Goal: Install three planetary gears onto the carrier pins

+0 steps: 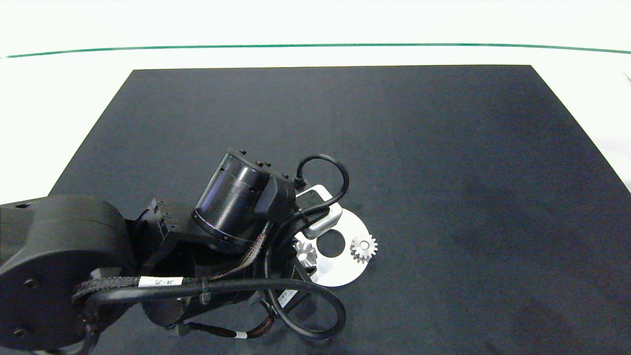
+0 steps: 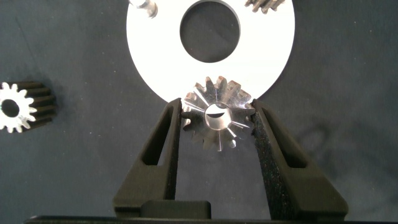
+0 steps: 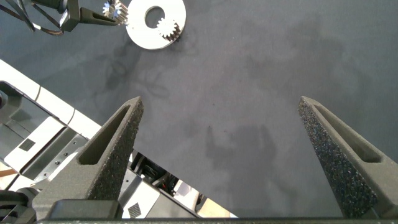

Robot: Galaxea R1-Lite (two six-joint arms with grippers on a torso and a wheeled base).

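Now, as I see it:
Held gear (image 2: 217, 118): pinched between my left fingers (image 2: 163, 143), at the disc's (image 2: 273, 56) edge, seemingly over a pin I cannot see.
Seated gear (image 1: 364, 248): on the disc's right side.
Loose gear (image 2: 18, 107): flat on the mat (image 1: 443, 172), beside the disc.
Bare pin (image 2: 147, 7): upright near the disc's rim, awaiting that loose gear.
Left gripper (image 2: 217, 121): low over the mat's front middle.
Right gripper (image 3: 227, 134): spread wide, idle, well away from the disc.
Risk: if the bore sits off the pin, releasing would leave the gear cocked or drop it off the rim; pushing could slide the disc.
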